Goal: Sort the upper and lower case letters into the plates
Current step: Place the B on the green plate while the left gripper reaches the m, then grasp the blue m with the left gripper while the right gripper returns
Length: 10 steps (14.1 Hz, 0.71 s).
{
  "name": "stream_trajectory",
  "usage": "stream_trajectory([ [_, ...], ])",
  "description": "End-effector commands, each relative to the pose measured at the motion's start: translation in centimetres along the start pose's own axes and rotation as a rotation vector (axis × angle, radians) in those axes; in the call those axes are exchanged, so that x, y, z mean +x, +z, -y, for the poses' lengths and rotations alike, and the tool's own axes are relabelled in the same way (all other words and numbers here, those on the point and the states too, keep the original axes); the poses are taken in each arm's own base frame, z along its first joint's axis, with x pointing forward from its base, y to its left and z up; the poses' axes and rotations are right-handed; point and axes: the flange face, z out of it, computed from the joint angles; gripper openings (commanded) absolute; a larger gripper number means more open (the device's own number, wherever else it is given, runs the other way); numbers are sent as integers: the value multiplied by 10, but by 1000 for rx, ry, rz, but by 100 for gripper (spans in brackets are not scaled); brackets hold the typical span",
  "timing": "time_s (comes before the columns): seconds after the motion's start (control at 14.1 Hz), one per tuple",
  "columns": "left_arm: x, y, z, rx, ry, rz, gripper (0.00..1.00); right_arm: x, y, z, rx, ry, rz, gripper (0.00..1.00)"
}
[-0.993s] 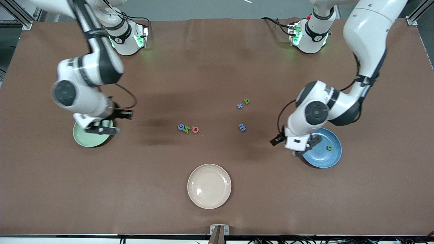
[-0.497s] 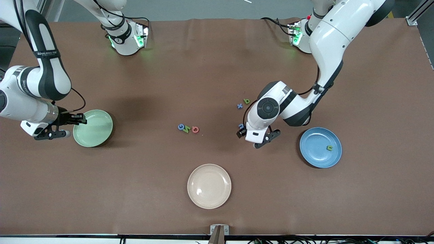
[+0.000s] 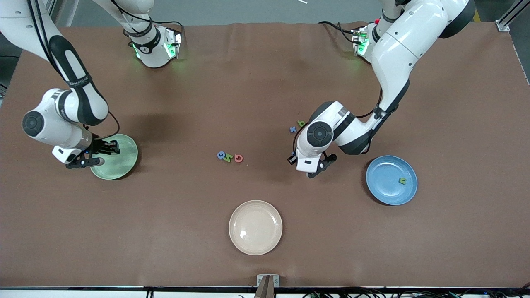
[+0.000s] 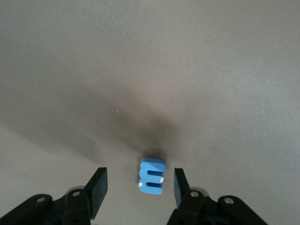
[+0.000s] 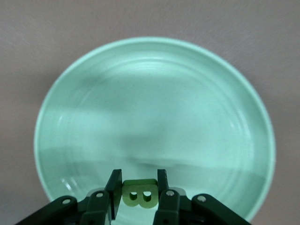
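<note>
Cream plate [image 3: 255, 227] sits nearest the front camera, mid-desk on the brown desk [image 3: 165, 231]. Farther up, toward the left arm's end, the blue plate [image 3: 385, 188] holds a green letter [image 3: 402, 180]. The left end effector [image 4: 138, 187] is low over the desk between that plate and the middle cluster, its fingers [image 4: 98, 187] part-way apart on either side of a blue m [image 4: 152, 175], not touching it. Toward the right arm's end, the right end effector [image 5: 137, 187] is over the mint plate [image 3: 124, 161], clamped on a green B [image 5: 139, 195]. Mid-desk lie a blue G [image 3: 221, 155], a green letter [image 3: 228, 157] and a red G [image 3: 238, 158] in a row. Farther still, a blue x [image 3: 292, 129] and green b [image 3: 301, 123] sit side by side.
</note>
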Motion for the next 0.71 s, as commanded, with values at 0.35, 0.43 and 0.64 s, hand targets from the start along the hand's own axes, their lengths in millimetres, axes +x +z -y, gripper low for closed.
stream_trajectory([
  [0.35,-10,23,-7,-33,-39,0,58,-5,15,3,5,-10,12,86],
  [0.43,-10,25,-7,-30,-39,2,50,-4,9,3,3,-9,13,100],
  [0.64,-9,27,-6,-27,-41,5,21,7,-50,19,-5,12,59,100],
])
